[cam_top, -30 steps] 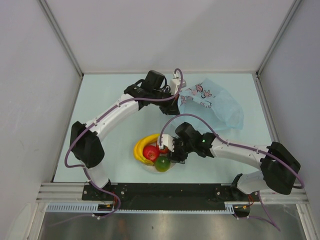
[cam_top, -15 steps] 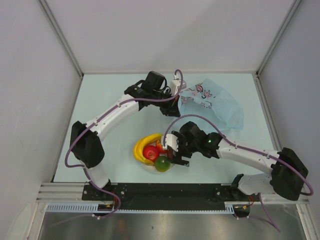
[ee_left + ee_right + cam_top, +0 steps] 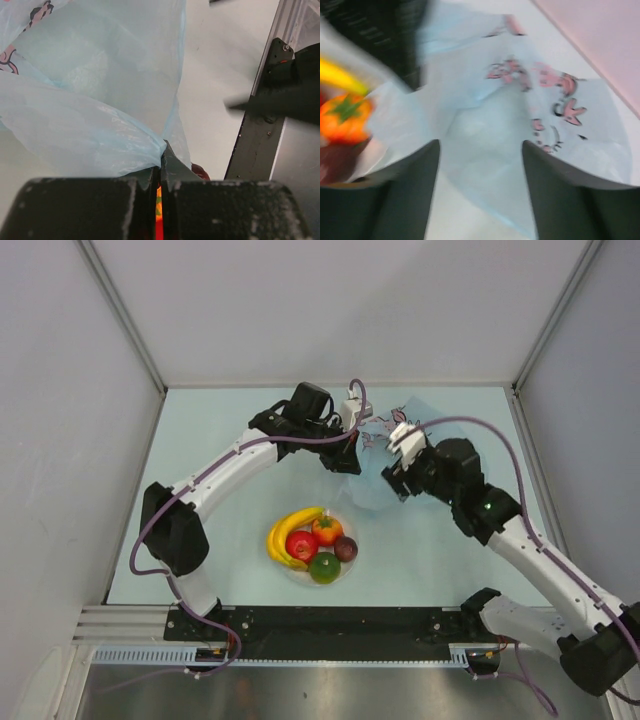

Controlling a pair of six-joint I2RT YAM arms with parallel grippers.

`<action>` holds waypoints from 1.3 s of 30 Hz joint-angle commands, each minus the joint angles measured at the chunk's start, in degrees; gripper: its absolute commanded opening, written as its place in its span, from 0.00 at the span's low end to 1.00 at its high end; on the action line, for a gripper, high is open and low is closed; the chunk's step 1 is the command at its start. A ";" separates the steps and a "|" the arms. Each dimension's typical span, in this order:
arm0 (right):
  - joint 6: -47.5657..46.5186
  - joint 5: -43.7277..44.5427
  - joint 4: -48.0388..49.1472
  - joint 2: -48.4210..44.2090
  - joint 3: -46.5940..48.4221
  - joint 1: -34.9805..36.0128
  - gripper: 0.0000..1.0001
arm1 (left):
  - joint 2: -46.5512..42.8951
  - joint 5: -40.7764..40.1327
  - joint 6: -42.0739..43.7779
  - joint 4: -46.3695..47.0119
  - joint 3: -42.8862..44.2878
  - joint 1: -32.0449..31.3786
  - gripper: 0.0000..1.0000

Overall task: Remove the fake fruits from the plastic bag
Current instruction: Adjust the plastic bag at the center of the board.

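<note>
Plate (image 3: 343, 570): five fake fruits (image 3: 303, 546) | plastic bag (image 3: 372, 488): clamped in left pincer (image 3: 160, 167)

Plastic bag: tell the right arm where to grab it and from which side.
Pinch a raised fold of the plastic bag on the side away from the edge that the left gripper clamps, coming in from the right with the open right gripper. The film is thin and slack and is held up off the table by the left gripper, so a sideways pinch probably suits best.
</note>
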 commanded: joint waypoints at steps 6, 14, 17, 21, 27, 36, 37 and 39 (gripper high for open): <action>5.54 -5.15 1.43 10.87 4.68 -10.44 0.31 | -1.39 3.65 -0.67 -2.22 7.82 0.25 0.00; 5.43 3.00 16.25 26.94 4.68 -14.64 0.19 | 8.61 9.72 12.68 -20.32 32.78 0.25 0.00; 7.19 8.28 25.31 34.24 8.45 -18.16 0.23 | 11.44 8.84 15.93 -25.95 40.70 0.25 0.00; 11.85 4.36 29.56 36.46 10.48 -27.20 0.24 | 7.76 5.51 21.64 -28.16 33.63 0.08 0.00; 16.94 0.38 18.47 31.19 8.91 -29.77 0.24 | -0.50 -13.01 31.48 -24.06 27.73 -4.04 0.00; 16.86 -4.29 25.94 35.21 8.29 -22.13 0.31 | -8.95 -21.22 44.24 -7.76 8.38 -4.76 0.00; 17.21 -3.85 27.42 36.53 8.72 -22.04 0.32 | -8.78 -21.31 44.07 -7.94 8.37 -4.76 0.00; 18.70 -1.30 28.66 39.60 9.43 -22.39 0.36 | -8.69 -21.83 42.76 -7.68 9.15 -4.76 0.00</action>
